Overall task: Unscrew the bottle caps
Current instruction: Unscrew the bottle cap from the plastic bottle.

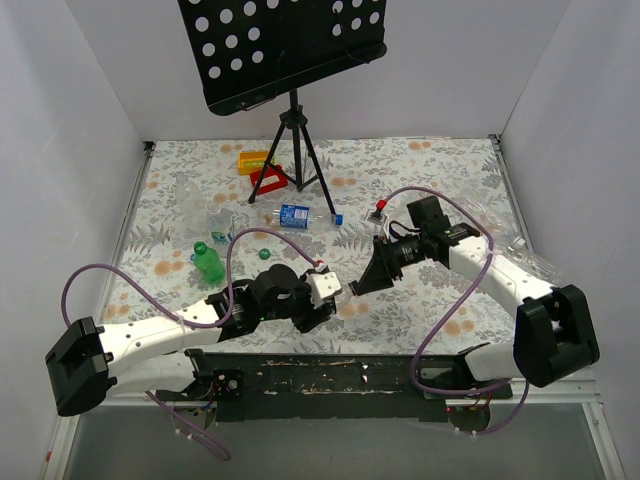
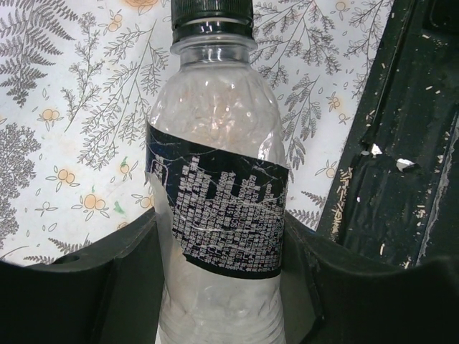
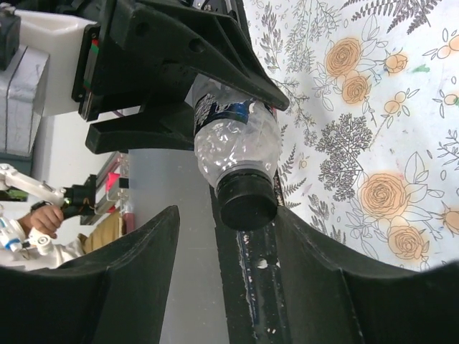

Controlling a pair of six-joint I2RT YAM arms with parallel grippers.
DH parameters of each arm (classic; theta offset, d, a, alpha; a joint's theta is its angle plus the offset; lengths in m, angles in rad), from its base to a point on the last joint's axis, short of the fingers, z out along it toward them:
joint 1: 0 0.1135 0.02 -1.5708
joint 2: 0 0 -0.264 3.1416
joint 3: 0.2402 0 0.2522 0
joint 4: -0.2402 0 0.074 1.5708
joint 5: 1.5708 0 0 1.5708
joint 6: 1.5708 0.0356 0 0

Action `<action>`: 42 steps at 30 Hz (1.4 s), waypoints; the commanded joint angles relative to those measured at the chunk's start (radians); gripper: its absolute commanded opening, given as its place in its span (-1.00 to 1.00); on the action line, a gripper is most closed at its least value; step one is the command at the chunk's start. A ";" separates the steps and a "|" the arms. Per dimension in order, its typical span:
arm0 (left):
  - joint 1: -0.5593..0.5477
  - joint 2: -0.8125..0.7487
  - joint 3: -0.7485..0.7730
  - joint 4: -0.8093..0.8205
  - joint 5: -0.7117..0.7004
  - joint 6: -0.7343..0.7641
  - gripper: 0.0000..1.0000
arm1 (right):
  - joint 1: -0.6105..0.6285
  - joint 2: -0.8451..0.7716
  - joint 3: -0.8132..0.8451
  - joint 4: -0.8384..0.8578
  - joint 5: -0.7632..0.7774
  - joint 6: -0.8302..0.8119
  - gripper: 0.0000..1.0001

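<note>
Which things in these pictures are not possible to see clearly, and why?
- Top view: the held bottle is hidden between the left gripper and the right gripper.
- Left wrist: the bottle's base is cut off by the lower edge and the cap by the upper edge.
- Right wrist: it is unclear whether the right gripper touches the cap.
- Top view: most of the far clear bottles are too small to show caps.

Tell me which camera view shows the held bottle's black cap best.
The right wrist view: the black cap is whole, just ahead of the open right fingers. The left wrist view cuts it off at the top edge, above the bottle. In the top external view it is too small to tell.
</note>
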 commanded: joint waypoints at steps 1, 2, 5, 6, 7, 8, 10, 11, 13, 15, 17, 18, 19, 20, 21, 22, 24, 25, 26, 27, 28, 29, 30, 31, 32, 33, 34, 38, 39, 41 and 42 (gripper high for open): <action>-0.006 -0.002 0.039 0.042 -0.004 0.009 -0.88 | 0.011 0.026 0.045 0.025 -0.019 0.028 0.17; -0.007 -0.002 0.040 0.042 -0.005 0.009 -0.88 | 0.011 0.029 0.047 0.025 -0.022 0.027 0.09; -0.007 -0.004 0.037 0.044 0.001 0.009 -0.88 | 0.011 0.033 0.054 0.031 -0.026 0.027 -0.11; -0.007 -0.005 0.036 0.042 0.001 0.009 -0.87 | 0.012 0.033 0.054 0.035 -0.028 0.027 -0.16; -0.007 -0.004 0.034 0.042 0.002 0.009 -0.87 | 0.011 0.033 0.056 0.036 -0.028 0.027 -0.22; -0.007 -0.004 0.034 0.041 0.002 0.010 -0.88 | 0.012 0.033 0.054 0.039 -0.031 0.025 -0.34; -0.007 -0.005 0.031 0.041 0.008 0.010 -0.87 | 0.012 0.032 0.053 0.041 -0.034 0.020 -0.61; -0.007 -0.007 0.031 0.038 0.013 0.010 -0.87 | 0.012 0.030 0.054 0.039 -0.035 0.016 -0.66; -0.007 -0.016 0.026 0.034 0.027 0.000 -0.86 | 0.012 0.023 0.060 0.021 -0.042 -0.042 -0.83; -0.006 -0.031 0.022 0.034 0.047 -0.023 -0.86 | 0.014 0.013 0.076 -0.039 -0.039 -0.132 -0.95; 0.002 -0.054 0.016 0.036 0.088 -0.051 -0.86 | 0.022 0.001 0.100 -0.114 -0.010 -0.266 -0.97; 0.013 -0.071 0.013 0.039 0.122 -0.069 -0.86 | 0.023 0.000 0.119 -0.163 -0.009 -0.367 -0.97; 0.029 -0.088 0.008 0.039 0.174 -0.088 -0.86 | 0.026 0.001 0.137 -0.244 -0.014 -0.507 -0.97; 0.051 -0.102 0.005 0.039 0.224 -0.109 -0.86 | 0.032 0.003 0.158 -0.311 -0.011 -0.617 -0.97; 0.083 -0.117 0.003 0.044 0.287 -0.134 -0.86 | 0.035 0.006 0.178 -0.368 -0.012 -0.732 -0.97; 0.118 -0.129 -0.001 0.047 0.351 -0.158 -0.86 | 0.040 0.006 0.195 -0.433 -0.012 -0.836 -0.97; 0.210 -0.156 -0.012 0.073 0.497 -0.230 -0.85 | 0.046 -0.016 0.211 -0.502 -0.011 -1.078 -0.97; 0.242 -0.160 -0.021 0.096 0.559 -0.267 -0.85 | 0.049 -0.042 0.202 -0.492 0.006 -1.131 -0.97; 0.272 -0.162 -0.030 0.111 0.617 -0.299 -0.85 | 0.051 -0.072 0.177 -0.451 0.020 -1.154 -0.97; 0.286 -0.153 -0.033 0.146 0.658 -0.325 -0.85 | 0.054 -0.113 0.150 -0.373 0.046 -1.152 -0.97; 0.295 -0.143 -0.038 0.169 0.703 -0.359 -0.85 | 0.060 -0.158 0.111 -0.299 0.073 -1.136 -0.97; 0.301 -0.125 -0.038 0.186 0.738 -0.390 -0.85 | 0.066 -0.195 0.078 -0.207 0.096 -1.106 -0.97; 0.306 -0.105 -0.037 0.203 0.778 -0.413 -0.85 | 0.068 -0.223 0.056 -0.155 0.112 -1.099 -0.97; 0.313 -0.082 -0.037 0.226 0.817 -0.445 -0.86 | 0.066 -0.221 0.066 -0.162 0.118 -1.104 -0.97; 0.321 -0.062 -0.041 0.252 0.853 -0.476 -0.86 | 0.068 -0.203 0.089 -0.198 0.124 -1.121 -0.97; 0.330 -0.048 -0.047 0.283 0.890 -0.508 -0.86 | 0.066 -0.201 0.099 -0.205 0.132 -1.121 -0.97; 0.338 -0.032 -0.049 0.300 0.912 -0.525 -0.86 | 0.068 -0.209 0.087 -0.185 0.139 -1.113 -0.97; 0.352 -0.018 -0.047 0.298 0.904 -0.522 -0.86 | 0.066 -0.232 0.053 -0.165 0.146 -1.089 -0.97; 0.352 -0.016 -0.043 0.286 0.895 -0.508 -0.87 | 0.068 -0.235 0.045 -0.163 0.149 -1.087 -0.97; 0.352 -0.015 -0.031 0.251 0.869 -0.476 -0.87 | 0.066 -0.243 0.033 -0.150 0.152 -1.067 -0.97; 0.352 -0.010 -0.024 0.228 0.857 -0.455 -0.87 | 0.068 -0.243 0.030 -0.149 0.150 -1.061 -0.97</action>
